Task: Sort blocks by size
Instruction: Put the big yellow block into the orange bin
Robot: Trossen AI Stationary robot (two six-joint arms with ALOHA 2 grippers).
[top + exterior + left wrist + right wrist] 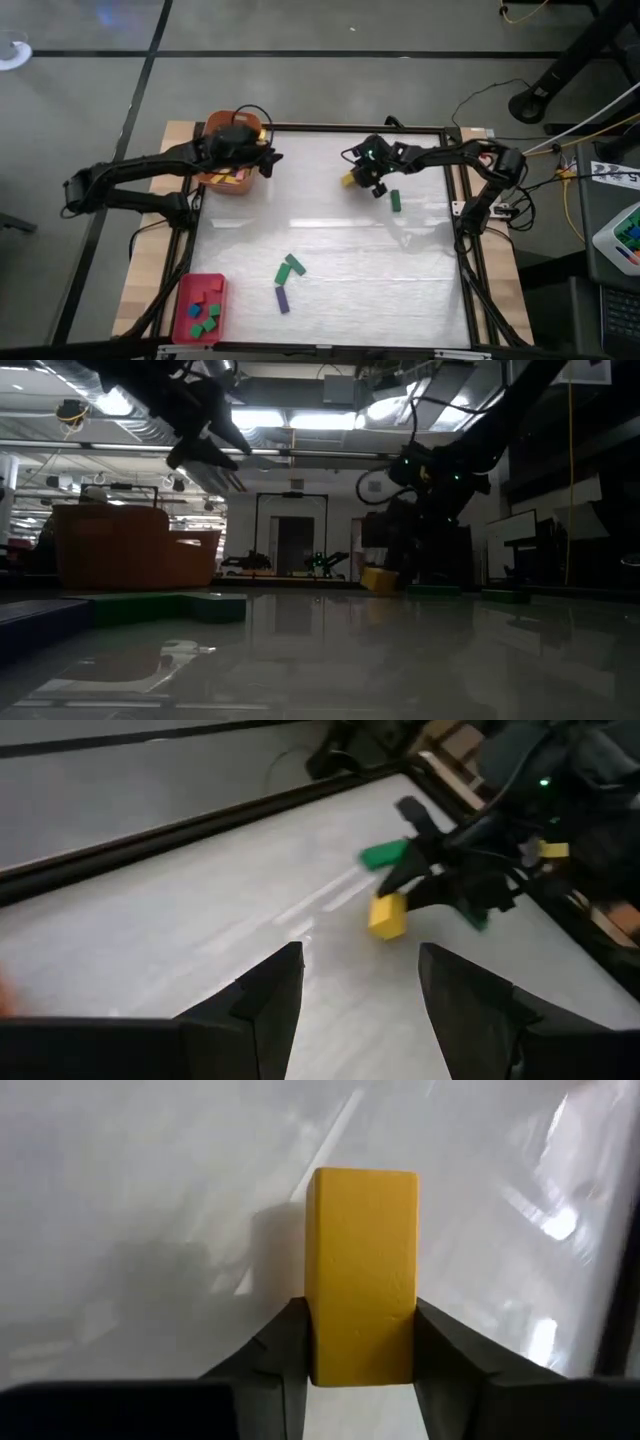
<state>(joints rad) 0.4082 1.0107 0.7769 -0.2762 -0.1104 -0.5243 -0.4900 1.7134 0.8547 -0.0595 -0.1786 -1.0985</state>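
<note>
A yellow block [362, 1270] is held just over the white table top, at its far middle [347, 180]. My right gripper [358, 184] is shut on it. A green block [396, 201] lies just right of it. Two more green blocks [290, 268] and a purple bar [282, 298] lie near the table's front. My left gripper [268, 162] hangs open in the air beside the orange tub [224, 181], with nothing between its fingers [280, 985]. It shows high up in the low view [215, 455]. My right gripper pinches the yellow block's two long sides [325, 1345] between its two fingers [275, 1355], at the end nearest the wrist. The fingers slant down from the table's right and lie along the block. In the low view the block [380, 578] is tilted, just clear of the table.
A flat red tray [187, 286] with several small blue, green and red cubes sits at the front left corner. The orange tub stands at the far left [130, 550]. A black frame [350, 128] rims the table. Bare white surface spans the middle.
</note>
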